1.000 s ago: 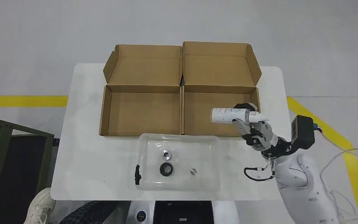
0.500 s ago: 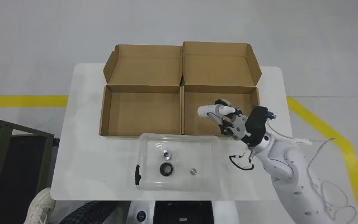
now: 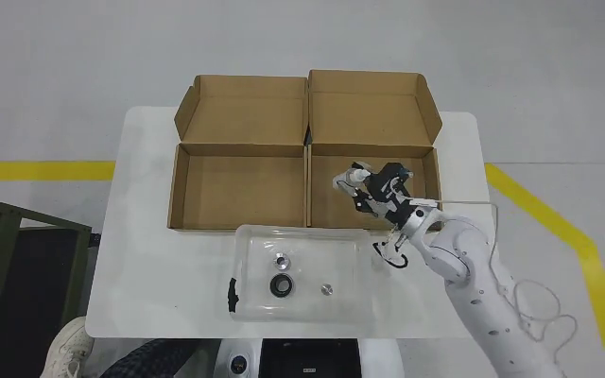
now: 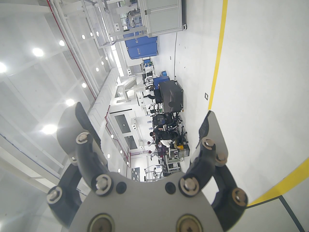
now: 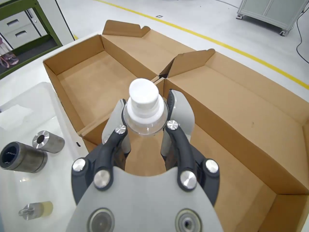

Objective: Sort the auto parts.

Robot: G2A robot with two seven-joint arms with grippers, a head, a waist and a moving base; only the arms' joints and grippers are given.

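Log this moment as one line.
right gripper: shut on bottle, over right box | left gripper: open | clear tray: holds metal parts

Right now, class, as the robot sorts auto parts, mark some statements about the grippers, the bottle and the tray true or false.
1. The right gripper is shut on the bottle. True.
2. The bottle lies in the clear tray. False: it is held above the right cardboard box.
3. Three metal parts sit in the clear tray. True.
4. The left gripper holds a metal part. False: it is open and holds nothing.
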